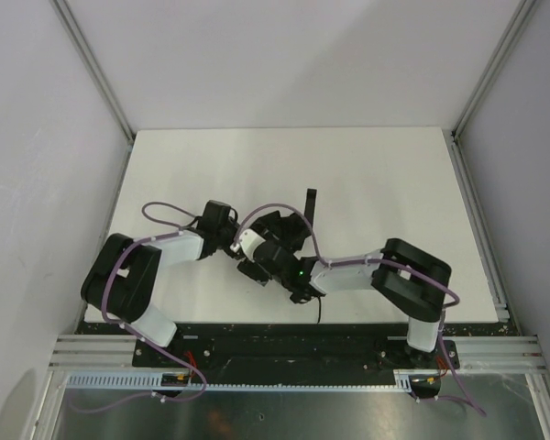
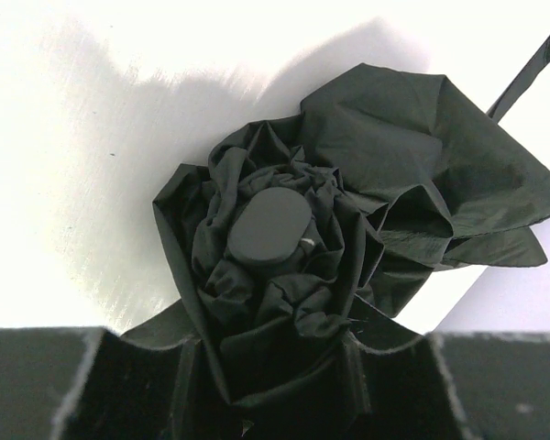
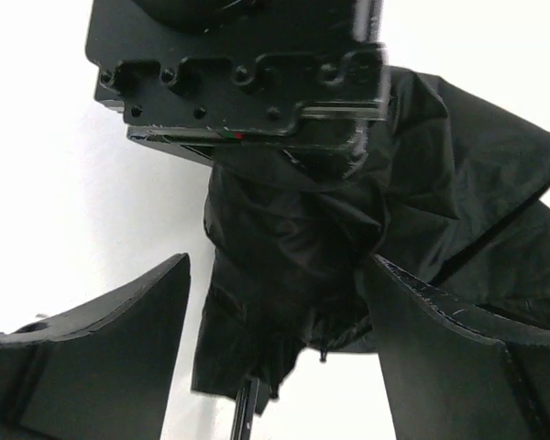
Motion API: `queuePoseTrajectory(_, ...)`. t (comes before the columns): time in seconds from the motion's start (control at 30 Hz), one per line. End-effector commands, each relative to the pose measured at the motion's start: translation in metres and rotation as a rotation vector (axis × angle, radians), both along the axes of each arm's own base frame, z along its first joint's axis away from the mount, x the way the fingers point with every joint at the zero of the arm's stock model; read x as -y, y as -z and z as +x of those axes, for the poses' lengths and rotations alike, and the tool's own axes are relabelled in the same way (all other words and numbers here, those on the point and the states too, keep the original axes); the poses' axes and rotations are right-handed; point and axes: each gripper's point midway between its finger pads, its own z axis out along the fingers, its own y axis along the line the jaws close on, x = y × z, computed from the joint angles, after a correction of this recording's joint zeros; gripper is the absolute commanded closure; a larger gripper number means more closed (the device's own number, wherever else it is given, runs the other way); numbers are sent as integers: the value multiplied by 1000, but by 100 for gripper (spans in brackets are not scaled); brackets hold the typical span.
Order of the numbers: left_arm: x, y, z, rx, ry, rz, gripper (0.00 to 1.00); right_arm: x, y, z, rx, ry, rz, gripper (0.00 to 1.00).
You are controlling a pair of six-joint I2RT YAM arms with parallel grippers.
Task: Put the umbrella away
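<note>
The umbrella (image 2: 376,156) sits in the left pincer (image 2: 273,353), a crumpled bundle of black fabric lying on the white worktop (image 1: 367,174). In the left wrist view the cloth is bunched in folds around a flat oval cap (image 2: 270,225) that faces the camera. The lower folds run down between the left pincer's two fingers (image 2: 194,376), which press against the fabric from both sides. It is partly closed and has the umbrella clamped. A broad, looser flap of fabric spreads away from the left pincer on the far right side of the bundle. Beyond the flap a narrow black closure tab (image 2: 532,69) runs off toward the corner of that view. From above, the same tab (image 1: 310,206) sticks out past the bundle toward the back of the worktop. The right pincer (image 3: 277,266) faces the left pincer from the opposite side of the bundle, with its jaws spread wide and the fabric hanging between them. A strip of bare white worktop shows between one finger (image 3: 119,357) and the cloth, so it holds nothing. Whether the other finger touches the fabric I cannot tell. In the right wrist view the left pincer's black body (image 3: 238,73) sits right over the top of the bundle. A thin black cord (image 1: 318,312) trails from the bundle toward the near edge, on the right pincer's side of the left pincer.
</note>
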Motion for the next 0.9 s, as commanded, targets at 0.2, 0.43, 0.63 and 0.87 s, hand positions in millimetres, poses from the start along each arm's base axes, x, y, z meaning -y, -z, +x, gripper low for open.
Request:
queuePoseTrajectory(0.2, -45, 57, -59, -254, 28, 239, 100, -21, 15, 37, 162, 84, 5, 60)
queuePoseTrajectory(0.43, -38, 41, -36, -174, 72, 240, 89, 7, 92, 3, -235, 112, 5, 100)
queuePoseTrajectory(0.63, -29, 15, -2, -61, 97, 237, 45, 25, 125, -38, -551, 158, 154, 100)
queuePoseTrajectory(0.87, -26, -33, 27, 85, 112, 188, 6, 41, 147, -56, -814, 189, 313, 100)
